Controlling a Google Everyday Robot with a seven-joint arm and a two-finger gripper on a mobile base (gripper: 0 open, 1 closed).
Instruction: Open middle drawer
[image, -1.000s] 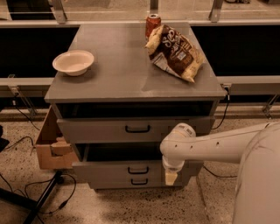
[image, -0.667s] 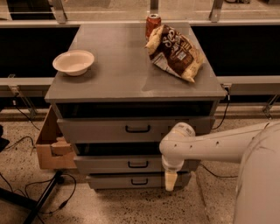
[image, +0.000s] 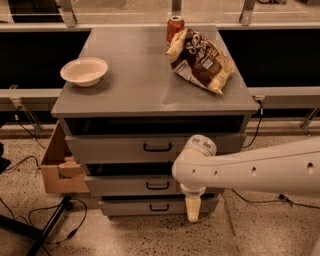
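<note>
Grey cabinet (image: 140, 85) — arm (image: 250, 172) level, gripper (image: 193, 210) straight down, just below middle drawer (image: 120, 186).

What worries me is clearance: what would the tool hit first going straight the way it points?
The tool points down before the right end of the lowest drawer; straight on, it probably meets the floor first, depth unclear.

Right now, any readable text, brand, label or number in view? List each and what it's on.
No text here reads clearly.
Chip bag: large pale lettering and a small white patch, neither legible.
Can: red, markings not legible.
Middle drawer, lowest drawer, bowl: no text visible.
Gripper, hanging in front of the lowest drawer, right of its handle: no markings visible.
</note>
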